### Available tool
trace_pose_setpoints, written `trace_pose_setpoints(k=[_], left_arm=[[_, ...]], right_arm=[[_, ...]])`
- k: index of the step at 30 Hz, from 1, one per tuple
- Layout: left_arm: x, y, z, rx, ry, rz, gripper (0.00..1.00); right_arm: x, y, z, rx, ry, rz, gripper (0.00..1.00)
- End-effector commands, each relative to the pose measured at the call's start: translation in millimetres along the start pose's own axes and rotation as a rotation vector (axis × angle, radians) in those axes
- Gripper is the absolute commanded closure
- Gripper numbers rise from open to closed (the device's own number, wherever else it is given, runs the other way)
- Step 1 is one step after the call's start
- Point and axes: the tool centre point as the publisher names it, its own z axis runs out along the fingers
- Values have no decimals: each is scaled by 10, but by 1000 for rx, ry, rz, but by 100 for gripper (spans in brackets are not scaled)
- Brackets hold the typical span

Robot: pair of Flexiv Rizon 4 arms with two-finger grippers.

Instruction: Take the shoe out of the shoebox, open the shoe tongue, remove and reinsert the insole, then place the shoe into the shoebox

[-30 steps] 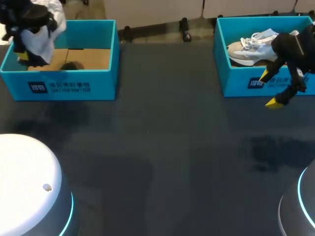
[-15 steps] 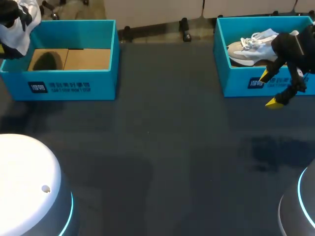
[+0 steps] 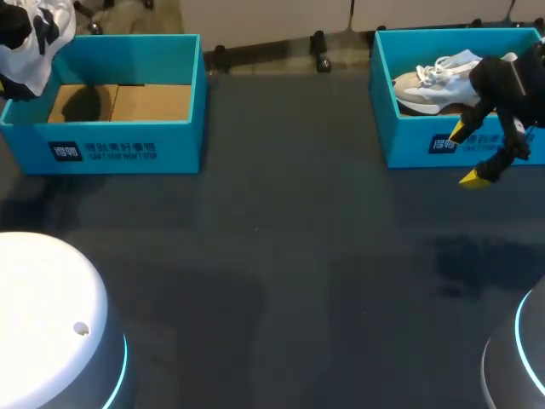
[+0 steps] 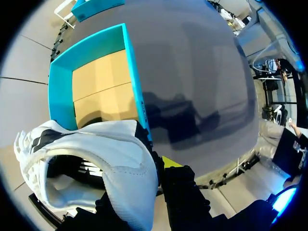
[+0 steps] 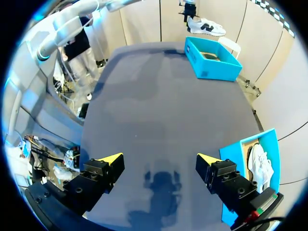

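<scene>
A white shoe with black markings point(image 3: 34, 34) hangs above the far left corner of the left teal shoebox point(image 3: 111, 136), whose cardboard floor is bare. My left gripper point(image 4: 161, 168) is shut on this shoe point(image 4: 96, 159) at its collar, and only one yellow fingertip shows. A second white and grey shoe point(image 3: 434, 81) lies in the right teal shoebox point(image 3: 409, 145). My right gripper point(image 3: 468, 155) hangs open in front of that box's near wall, with nothing between its fingers. From the right wrist view, the right gripper point(image 5: 158, 160) faces bare table, with the right shoebox point(image 5: 238, 159) beside it.
The dark table point(image 3: 281, 256) stretches bare between the two boxes. Two round white arm bases point(image 3: 43, 315) stand at the near corners. In the right wrist view the left shoebox point(image 5: 211, 60) shows across the table.
My left arm has carried the white shoe leftward, from over the left box's interior to its far left corner. The right arm has not moved.
</scene>
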Motion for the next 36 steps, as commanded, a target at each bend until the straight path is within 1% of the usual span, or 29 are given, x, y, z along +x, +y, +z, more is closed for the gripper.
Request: trace_pose_setpoints(k=[1,17,18,19,20,23,24,27,29,30,32,33,34,36], left_arm=[[17,-1,-15,-2,-4,0,100],[17,-1,-15,-2,-4,0,100],[26,-51,-21,-3,7,38,100],[34,-90,-31,21,28,83,100],[50,-118,-46,30,26,114,100],[57,-155,-68,18,9,151,100],[57,-156,-77,20,21,178,100],[42,-134,-108,-16,7,203,100],[39,-112,-128,-65,11,249,100],[47,-97,-137,-73,2,257,100],[57,-58,-164,-59,11,331,100],[80,-20,-188,-38,6,391,100],[84,-2,-200,-44,8,418,100],[102,48,-234,-20,10,494,100]], right_arm=[[-15,3,9,2,3,1,0],[-15,3,9,2,3,1,0],[-15,3,9,2,3,1,0],[-15,3,9,2,3,1,0],[-15,3,9,2,3,1,0],[-15,3,9,2,3,1,0],[-15,3,9,2,3,1,0],[-15,3,9,2,3,1,0],[-15,3,9,2,3,1,0],[-15,3,9,2,3,1,0],[-15,3,9,2,3,1,0],[-15,3,9,2,3,1,0],[-15,3,9,2,3,1,0],[-15,3,9,2,3,1,0]])
